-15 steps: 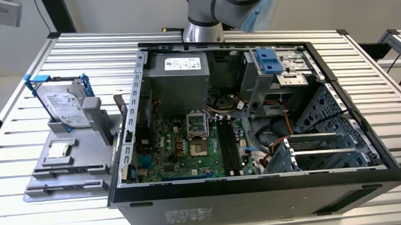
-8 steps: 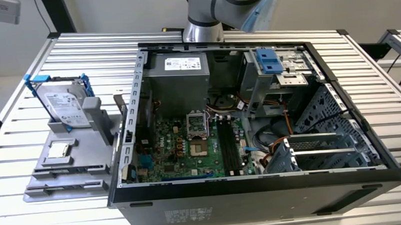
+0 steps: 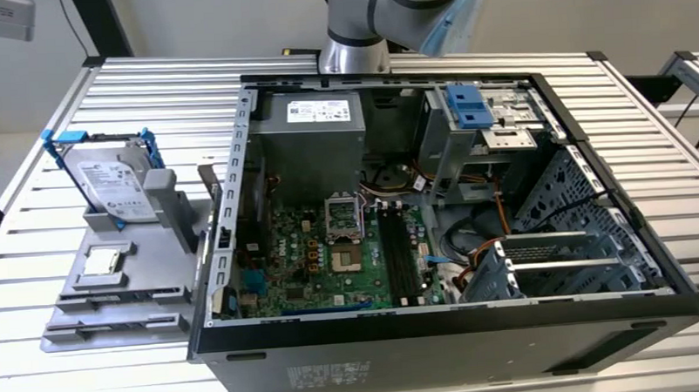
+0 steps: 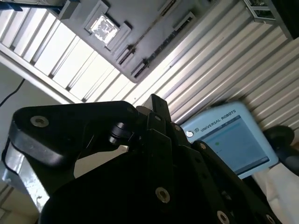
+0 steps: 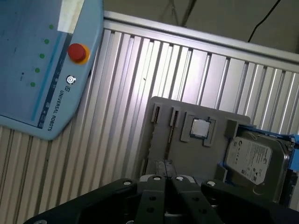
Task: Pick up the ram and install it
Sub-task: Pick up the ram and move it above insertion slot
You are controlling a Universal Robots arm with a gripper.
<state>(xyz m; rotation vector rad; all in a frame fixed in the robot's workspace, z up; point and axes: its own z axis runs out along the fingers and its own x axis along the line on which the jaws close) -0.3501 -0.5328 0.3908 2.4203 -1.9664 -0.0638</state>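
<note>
The ram is on the grey holder; I see no stick in the long black motherboard slots [image 3: 400, 257] of the open computer case [image 3: 443, 201]. In both wrist views my gripper [image 5: 168, 181] [image 4: 158, 114] hangs high above the holder [image 5: 187, 144] [image 4: 135, 28], its black fingers pressed together with nothing between them. The holder's long narrow slots [image 4: 156, 44] hold thin ram sticks. In the exterior view the arm [image 3: 361, 21] rises behind the case.
A silver hard drive in blue brackets [image 3: 114, 182] [image 5: 254, 158] stands on the holder, and a square processor chip [image 3: 103, 261] [image 5: 201, 128] lies in its recess. A blue teach pendant [image 5: 42, 60] [image 4: 231, 137] lies on the ribbed metal table [image 3: 26, 259].
</note>
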